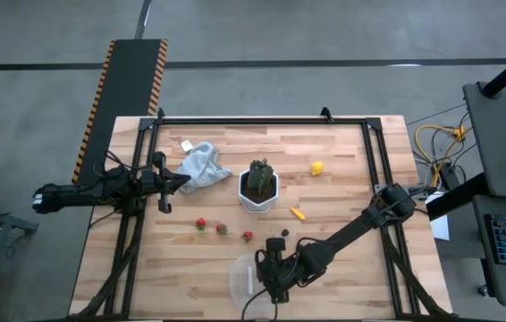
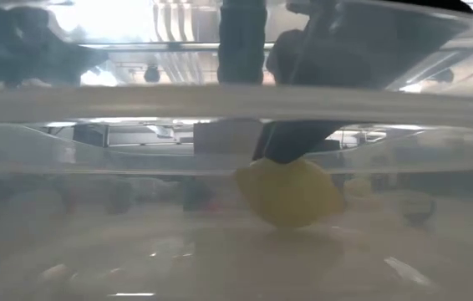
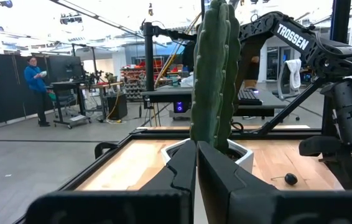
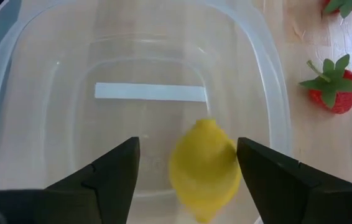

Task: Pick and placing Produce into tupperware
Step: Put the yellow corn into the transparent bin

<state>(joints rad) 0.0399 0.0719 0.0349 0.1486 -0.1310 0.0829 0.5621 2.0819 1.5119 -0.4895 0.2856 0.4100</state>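
while the right hand (image 4: pixel 185 163) hangs open over the tupperware (image 4: pixel 45 81) at lower centre, the released lemon (image 4: pixel 204 169) may bounce out or snag a finger on withdrawal; left hand (image 3: pixel 196 171) closed.

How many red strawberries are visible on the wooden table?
3. They lie in a row in front of the white hexagonal plant pot: one strawberry at the left, one in the middle, one at the right. The right arm may hide others.
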